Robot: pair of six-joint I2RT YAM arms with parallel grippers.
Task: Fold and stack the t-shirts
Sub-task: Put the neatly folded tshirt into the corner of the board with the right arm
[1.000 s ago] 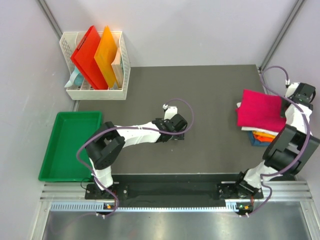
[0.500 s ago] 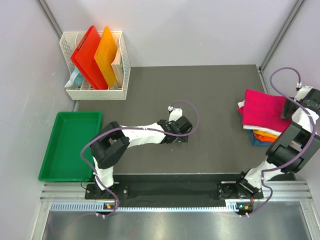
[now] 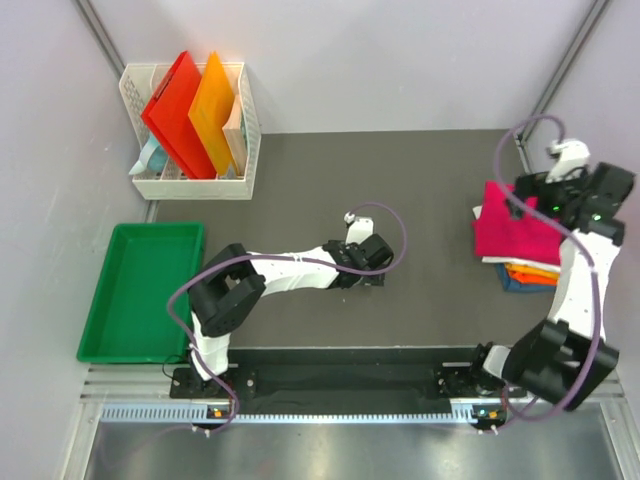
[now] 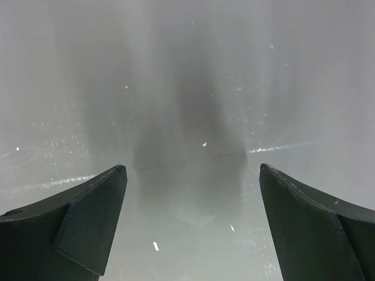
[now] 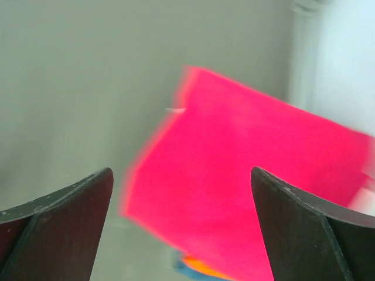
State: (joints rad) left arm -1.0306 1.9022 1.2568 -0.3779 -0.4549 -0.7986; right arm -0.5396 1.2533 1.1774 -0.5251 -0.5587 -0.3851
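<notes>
Notes left gripper [image 4: 190,170] low over the dark table [image 3: 420,170] near its middle, jaws apart. Finds the t-shirts [image 3: 528,271] stacked at the table's right edge: magenta-pink t-shirt [image 3: 500,238] on top, a smooth folded rectangle, with white, orange and blue edges showing beneath. Records right gripper [image 5: 181,172] above that stack, jaws wide apart, gripping nothing.

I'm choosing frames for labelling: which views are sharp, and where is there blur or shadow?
Top external: sharp and evenly lit, the pink shirt crisp-edged. Right wrist: that shirt is smeared, its edges soft, probably motion blur. Left wrist: the table looks hazy, with a dark shadow patch and a few bright specks between the fingers of the open left gripper.
</notes>
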